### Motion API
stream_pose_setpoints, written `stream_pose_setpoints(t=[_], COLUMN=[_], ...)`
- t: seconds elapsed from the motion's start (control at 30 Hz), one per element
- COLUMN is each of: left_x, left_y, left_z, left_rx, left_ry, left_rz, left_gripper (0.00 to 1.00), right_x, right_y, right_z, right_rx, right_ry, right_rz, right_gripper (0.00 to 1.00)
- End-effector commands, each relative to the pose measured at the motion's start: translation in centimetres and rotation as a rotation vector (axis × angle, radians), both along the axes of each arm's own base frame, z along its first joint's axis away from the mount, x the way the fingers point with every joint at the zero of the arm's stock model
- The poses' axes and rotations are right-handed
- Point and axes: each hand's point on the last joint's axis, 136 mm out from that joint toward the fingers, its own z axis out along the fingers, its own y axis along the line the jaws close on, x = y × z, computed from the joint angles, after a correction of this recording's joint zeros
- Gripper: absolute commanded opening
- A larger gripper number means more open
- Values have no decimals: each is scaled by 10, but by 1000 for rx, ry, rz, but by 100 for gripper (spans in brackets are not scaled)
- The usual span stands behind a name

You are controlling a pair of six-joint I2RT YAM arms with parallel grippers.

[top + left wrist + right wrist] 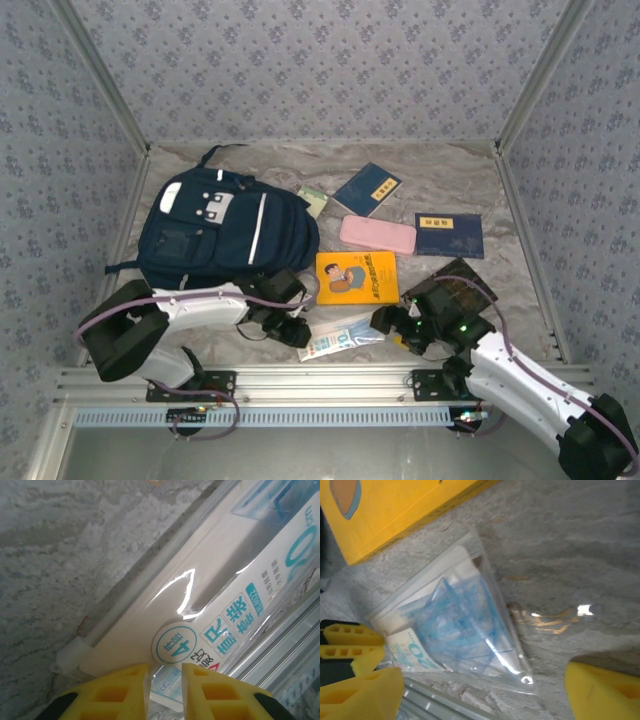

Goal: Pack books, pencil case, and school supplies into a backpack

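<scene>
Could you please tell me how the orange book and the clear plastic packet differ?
The orange book is opaque with a cartoon figure on it, while the plastic packet is see-through with white-and-blue print. The orange book is larger than the plastic packet. The orange book lies free, whereas the plastic packet has one edge between the fingers of the left claw. Both are thin, flat items.

The backpack (215,235) lies on the table (420,165) toward the rear left corner. The notepad (313,200) lies just right of the backpack's top. Right of the notepad, nearest the rear edge, is the rear book (367,188). The pencil case (377,235) lies in front of that book, with the right-hand book (449,235) just beside it on the right. The centre book (357,277) lies in front of the pencil case, and the near-right book (455,285) lies to its right. The packet (340,338) lies by the near edge, in front of the centre book.
</scene>
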Motion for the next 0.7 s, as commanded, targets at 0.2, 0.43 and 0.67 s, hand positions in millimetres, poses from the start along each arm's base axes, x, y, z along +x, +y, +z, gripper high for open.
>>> stream_pose_setpoints(t=[0.2, 0.43, 0.67], left_x=[-2, -1, -1], left_y=[14, 14, 16], left_z=[-14, -18, -21], left_rx=[73, 79, 95], left_ry=[-12, -16, -13], left_rz=[-3, -13, -18], left_gripper=[22, 19, 18], right_x=[-21, -7, 18], right_y=[29, 20, 13], right_z=[22, 15, 16], right_rx=[158, 121, 114], right_ry=[23, -29, -75], right_rz=[180, 139, 54], right_gripper=[84, 79, 73])
